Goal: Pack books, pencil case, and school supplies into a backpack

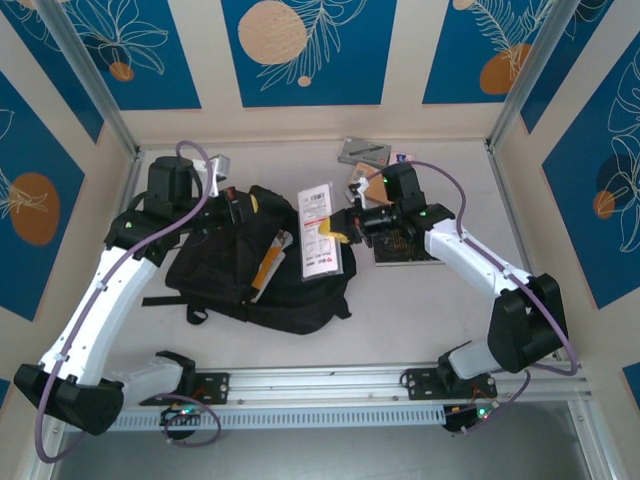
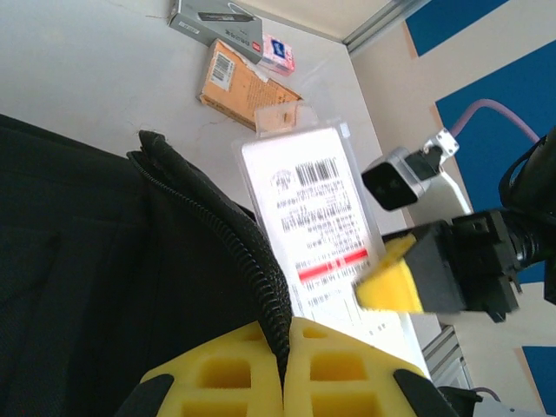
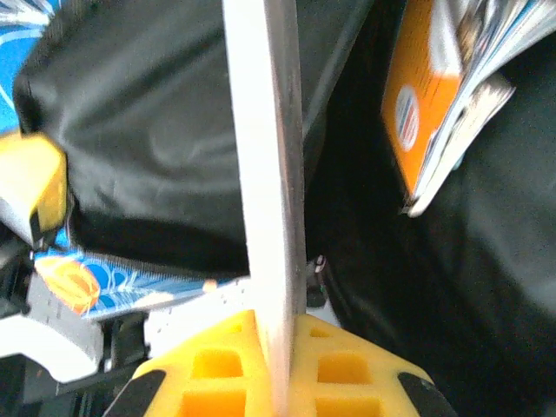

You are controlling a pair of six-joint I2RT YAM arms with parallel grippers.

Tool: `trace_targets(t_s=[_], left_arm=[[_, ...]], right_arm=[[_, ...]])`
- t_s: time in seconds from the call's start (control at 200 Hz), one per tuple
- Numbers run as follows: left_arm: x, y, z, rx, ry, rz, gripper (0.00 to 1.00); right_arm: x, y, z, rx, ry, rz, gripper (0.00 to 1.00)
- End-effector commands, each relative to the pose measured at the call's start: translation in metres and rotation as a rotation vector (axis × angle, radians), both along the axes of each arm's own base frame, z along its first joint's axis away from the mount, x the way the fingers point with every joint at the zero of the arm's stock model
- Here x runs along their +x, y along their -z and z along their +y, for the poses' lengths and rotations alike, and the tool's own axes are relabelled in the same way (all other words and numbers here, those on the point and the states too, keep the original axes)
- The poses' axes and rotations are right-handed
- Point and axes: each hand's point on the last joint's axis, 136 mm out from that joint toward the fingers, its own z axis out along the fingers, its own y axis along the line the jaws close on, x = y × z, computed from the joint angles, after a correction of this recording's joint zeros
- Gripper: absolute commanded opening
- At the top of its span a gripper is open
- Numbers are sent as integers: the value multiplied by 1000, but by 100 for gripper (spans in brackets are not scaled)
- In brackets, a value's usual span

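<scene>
Now the right pincer, shut on the packet's edge, should tip it down into the backpack, where it lies across the three o'clock side. The left pincer pinches the zip rim; hold that rim high, since the books inside may snag the packet.

Strip packet and orange book bear barcodes; print unreadable.

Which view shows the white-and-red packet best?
Left wrist: the packet faces the camera, barcode and red band clear. Top external shows it small over the backpack; right wrist, edge-on in the right gripper.
</scene>
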Motion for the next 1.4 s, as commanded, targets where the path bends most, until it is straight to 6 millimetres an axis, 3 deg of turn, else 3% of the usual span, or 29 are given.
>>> trace_targets(t_s=[0.0,0.14,0.365,0.54,0.71,0.92,1.015,1.15,1.23,1.39], left_arm=[[9,-31,-6,-37,5,-108,0],[10,-38,-5,-42,-1,-123,0],[10,-51,-2,-41,-16,-150,0],[9,-55,-3,-54,-12,-157,0],[7,-55,-9,-72,22,-150,0],[7,-54,-14,-91,45,-137,0],[6,-54,-15,-100,54,-137,0],[7,-56,-19,-122,64,-128,0],[10,-53,-22,-134,65,-116,0],[15,-41,-22,-120,54,-89,0]], right_arm=[[-32,2,-2,36,-122,94,0],[-40,17,5,41,-160,135,0],[-59,24,22,48,-261,144,0],[-55,40,33,25,-282,176,0],[-39,54,54,-9,-298,198,0],[-18,60,99,-30,-363,193,0],[1,78,113,-95,-325,171,5],[42,124,124,-215,-186,155,6],[63,133,134,-210,-101,113,7],[68,115,158,-119,-77,44,41]])
